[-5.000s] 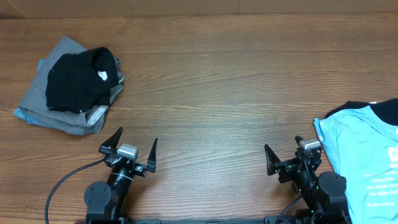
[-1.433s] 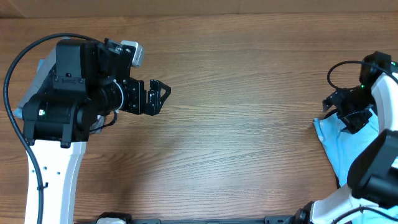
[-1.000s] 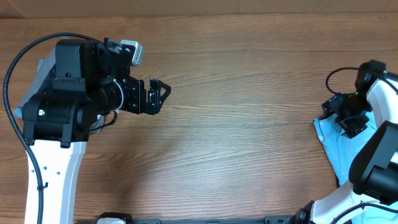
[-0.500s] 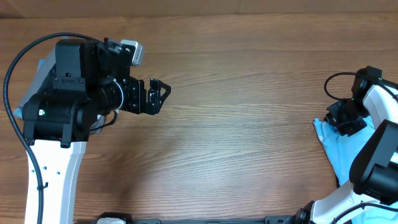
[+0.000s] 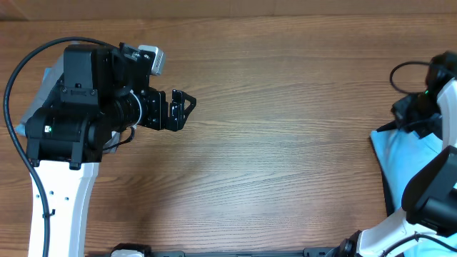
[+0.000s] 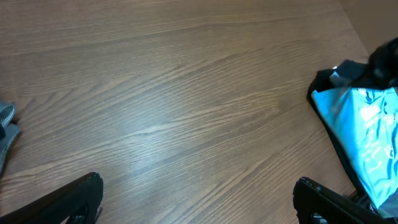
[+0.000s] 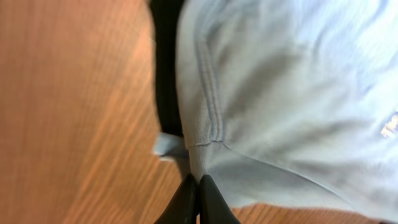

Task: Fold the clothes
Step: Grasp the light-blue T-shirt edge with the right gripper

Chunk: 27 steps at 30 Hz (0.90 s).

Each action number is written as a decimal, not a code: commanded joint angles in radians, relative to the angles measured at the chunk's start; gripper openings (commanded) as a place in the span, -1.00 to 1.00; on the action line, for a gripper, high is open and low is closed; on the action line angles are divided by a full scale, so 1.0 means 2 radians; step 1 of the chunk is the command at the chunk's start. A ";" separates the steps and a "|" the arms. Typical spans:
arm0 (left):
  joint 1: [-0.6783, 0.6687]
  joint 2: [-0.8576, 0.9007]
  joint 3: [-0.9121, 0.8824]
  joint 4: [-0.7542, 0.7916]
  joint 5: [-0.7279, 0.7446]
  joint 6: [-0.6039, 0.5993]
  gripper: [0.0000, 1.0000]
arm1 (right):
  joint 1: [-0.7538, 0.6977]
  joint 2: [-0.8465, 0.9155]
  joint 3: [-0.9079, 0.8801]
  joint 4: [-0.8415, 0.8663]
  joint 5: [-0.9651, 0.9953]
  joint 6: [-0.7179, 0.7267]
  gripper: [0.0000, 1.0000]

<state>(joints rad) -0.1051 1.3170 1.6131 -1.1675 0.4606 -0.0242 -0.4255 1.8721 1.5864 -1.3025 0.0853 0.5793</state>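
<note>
My right pincer (image 7: pixel 199 190) is clenched on a seamed edge of the light blue T-shirt (image 7: pixel 280 93). The shirt lies at the right edge of the tabletop (image 5: pixel 285 157), over a black shirt (image 7: pixel 165 62). My left pincer (image 5: pixel 186 111) hangs released above the far left, well apart from both.

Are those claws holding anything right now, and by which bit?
The right tool pinches the light blue fabric T-shirt at a corner of its stitched edge. The left tool is open and empty.
</note>
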 commanded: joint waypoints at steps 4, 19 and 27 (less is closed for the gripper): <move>-0.003 0.002 0.014 0.002 0.004 -0.003 1.00 | -0.002 -0.015 0.014 -0.005 0.000 -0.013 -0.92; -0.003 0.002 0.014 0.010 0.004 -0.003 1.00 | 0.019 -0.023 0.049 -0.035 -0.058 -0.058 -0.90; -0.003 0.002 0.014 0.010 0.004 -0.003 1.00 | 0.021 -0.023 -0.105 0.075 -0.036 -0.037 -0.19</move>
<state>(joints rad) -0.1051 1.3170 1.6135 -1.1515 0.4606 -0.0242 -0.3489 1.8458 1.4662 -1.2186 -0.0044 0.4717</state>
